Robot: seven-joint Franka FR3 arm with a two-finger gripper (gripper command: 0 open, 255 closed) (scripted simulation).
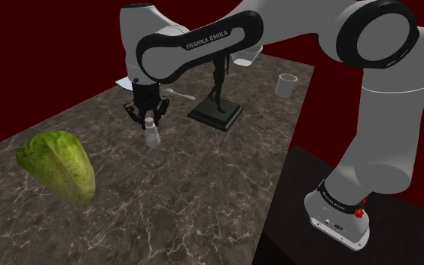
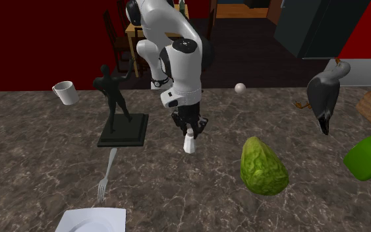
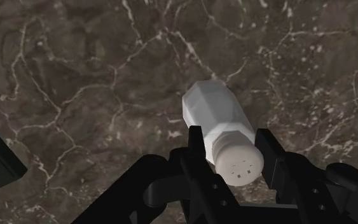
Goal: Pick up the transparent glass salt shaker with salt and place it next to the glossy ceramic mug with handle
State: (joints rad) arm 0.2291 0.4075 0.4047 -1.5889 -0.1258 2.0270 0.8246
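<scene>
The salt shaker (image 1: 152, 136) (image 2: 190, 143) is a small whitish faceted bottle with a perforated cap. It stands near the middle of the dark marbled counter (image 1: 172, 203). My black gripper (image 1: 150, 120) (image 2: 190, 130) (image 3: 231, 156) comes down on it from above and is shut on the shaker (image 3: 212, 114) just below its cap, one finger on each side. Its base is at the counter; I cannot tell whether it is lifted. The white mug (image 1: 285, 84) (image 2: 65, 92) with a handle stands far off, beyond the dark figurine, near the counter's edge.
A dark figurine (image 1: 218, 105) (image 2: 114, 109) on a square base stands between the shaker and the mug. A green lettuce (image 1: 59, 166) (image 2: 263, 165), a fork (image 2: 106, 174), a white plate (image 2: 91, 221), a grey bird (image 2: 325, 99) and a green bottle (image 2: 368, 155) lie around.
</scene>
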